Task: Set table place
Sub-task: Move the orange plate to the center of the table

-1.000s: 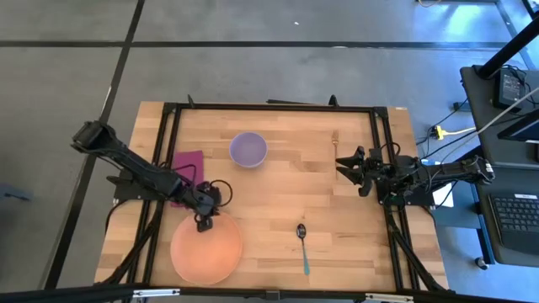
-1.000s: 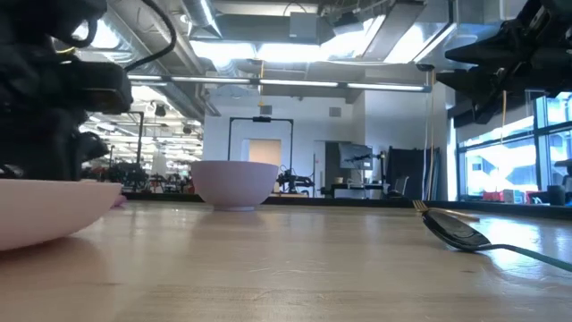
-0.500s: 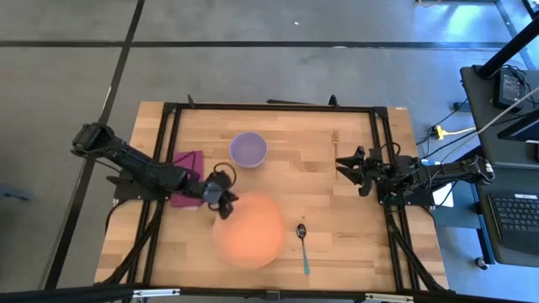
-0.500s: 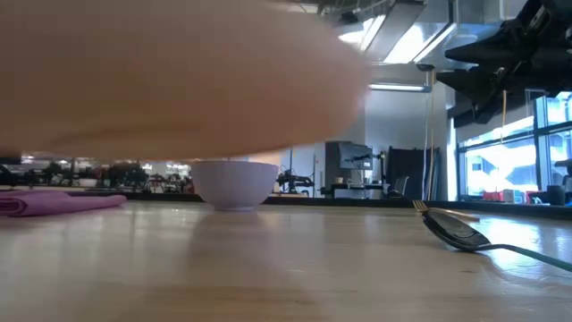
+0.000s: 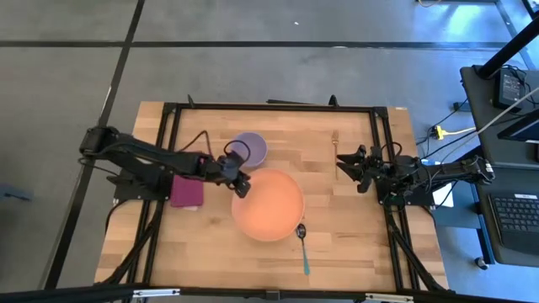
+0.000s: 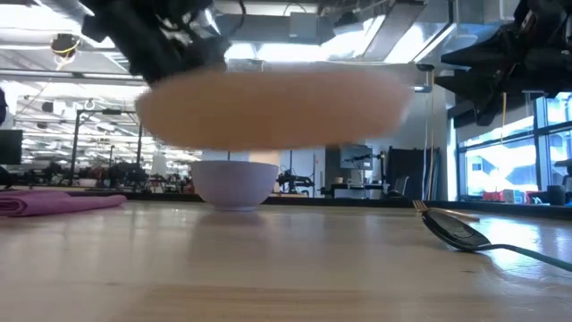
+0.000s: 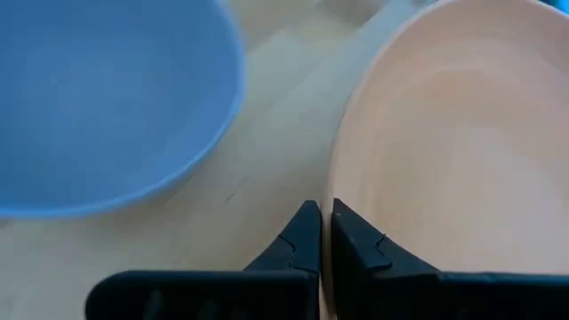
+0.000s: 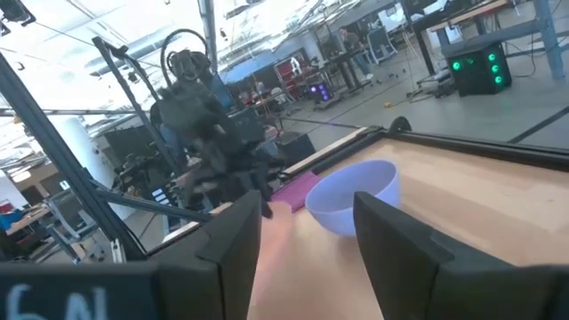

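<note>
My left gripper is shut on the peach-orange plate, which is held in the air over the table's middle, as the low view shows. The lavender bowl stands on its base just behind it. The magenta napkin lies flat at the left. The teal-handled spoon lies near the front, its bowl end by the plate's rim. The gold fork lies at the far right. My right gripper is open above the table, near the fork. My left gripper pinches the plate's rim at its left edge between the two fingers, one above and one below the rim. The fingers come slanting down from the table's left. The plate is lifted clear of the table and roughly level.
A black metal frame edges the wooden table. Bare wood lies at the front left, where the plate was, and at the right front beside the spoon.
My left gripper has lifted the plate off the front-left of the table and carried it toward the right and far edge, to the middle beside the bowl. The napkin, earlier partly covered by the arm, still is.
</note>
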Robot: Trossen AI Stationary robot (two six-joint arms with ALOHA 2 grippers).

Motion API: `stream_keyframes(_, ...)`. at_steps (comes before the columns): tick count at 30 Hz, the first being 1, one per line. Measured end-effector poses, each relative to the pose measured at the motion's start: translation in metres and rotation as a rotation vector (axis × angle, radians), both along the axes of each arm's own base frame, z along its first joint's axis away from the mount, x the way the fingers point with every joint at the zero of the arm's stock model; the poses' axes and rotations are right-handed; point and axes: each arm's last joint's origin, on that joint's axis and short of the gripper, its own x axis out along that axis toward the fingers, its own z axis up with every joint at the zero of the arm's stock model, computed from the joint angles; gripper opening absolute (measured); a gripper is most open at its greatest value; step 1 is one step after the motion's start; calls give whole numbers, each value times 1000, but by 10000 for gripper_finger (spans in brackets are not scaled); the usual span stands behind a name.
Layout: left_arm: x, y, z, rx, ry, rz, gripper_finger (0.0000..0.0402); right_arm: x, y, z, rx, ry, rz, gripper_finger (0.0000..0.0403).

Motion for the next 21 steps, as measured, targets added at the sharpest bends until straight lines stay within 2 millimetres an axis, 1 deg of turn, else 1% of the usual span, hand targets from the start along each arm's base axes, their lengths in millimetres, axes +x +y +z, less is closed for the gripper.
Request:
stream_keyframes(3,5,4,-15,-23,57,25,2,0,0,0,0,4,0,181)
stream_keyframes(5,8,8,-22,-24,78,49,2,0,0,-1,-1,6,1,181)
stream_keyframes(10,11,19,-30,-2,104,84,2,0,0,-1,23,0,4,181)
stream_keyframes(17,11,17,-44,-45,184,57,2,0,0,-1,26,6,7,181)
stream_keyframes(21,12,18,-45,-42,182,61,8,0,0,-1,27,7,14,181)
